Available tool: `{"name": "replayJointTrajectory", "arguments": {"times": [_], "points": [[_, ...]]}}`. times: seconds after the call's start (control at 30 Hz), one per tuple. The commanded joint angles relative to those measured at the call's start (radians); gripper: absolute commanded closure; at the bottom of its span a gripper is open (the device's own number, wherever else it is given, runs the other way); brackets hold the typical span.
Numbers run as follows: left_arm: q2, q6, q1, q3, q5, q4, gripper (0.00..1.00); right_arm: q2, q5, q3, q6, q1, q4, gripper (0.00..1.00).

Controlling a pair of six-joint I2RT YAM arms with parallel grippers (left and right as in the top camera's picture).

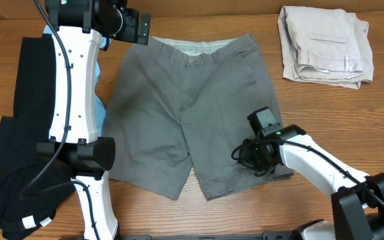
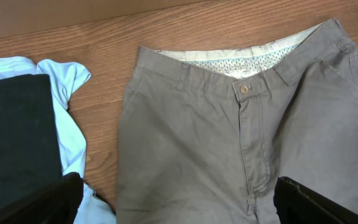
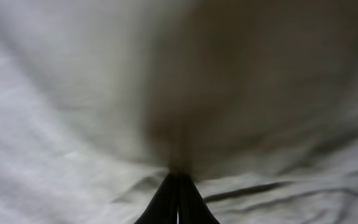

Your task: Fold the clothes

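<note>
Right wrist view shows the right gripper (image 3: 176,194) with its dark fingertips (image 3: 164,209) pressed together, pinching a ridge of soft, creased cloth that fills the blurred frame. Overhead, it sits low on the outer leg of the grey shorts (image 1: 185,113), near the hem and side edge. The left gripper (image 2: 179,205) hangs spread wide above the buttoned waistband, one finger at each lower corner of its view.

The shorts lie flat on the wooden table (image 1: 352,133), waistband away from the arm bases, with pale patterned lining showing inside. Bare wood lies open beyond the side where the right gripper sits. The opposite side is crowded: a light blue cloth (image 2: 67,81) and a black garment (image 1: 19,153) lie just beside it. Folded beige shorts (image 1: 325,43) rest well apart at the far corner.
</note>
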Motion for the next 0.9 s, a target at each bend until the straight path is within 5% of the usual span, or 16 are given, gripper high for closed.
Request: {"name": "replayJointTrajectory", "arguments": {"times": [0.0,0.53,0.87], "points": [[0.023,0.020,-0.008,-0.004,-0.010,0.008,0.00,-0.022,0.018,-0.040,0.036,-0.051,0.013,0.96],[0.087,0.020,-0.043,-0.004,-0.010,0.018,0.00,-0.018,0.018,-0.079,0.006,-0.307,-0.001,0.96],[0.089,0.027,-0.042,-0.004,-0.010,0.040,0.00,-0.003,0.018,-0.079,-0.132,-0.650,0.004,0.96]]}}
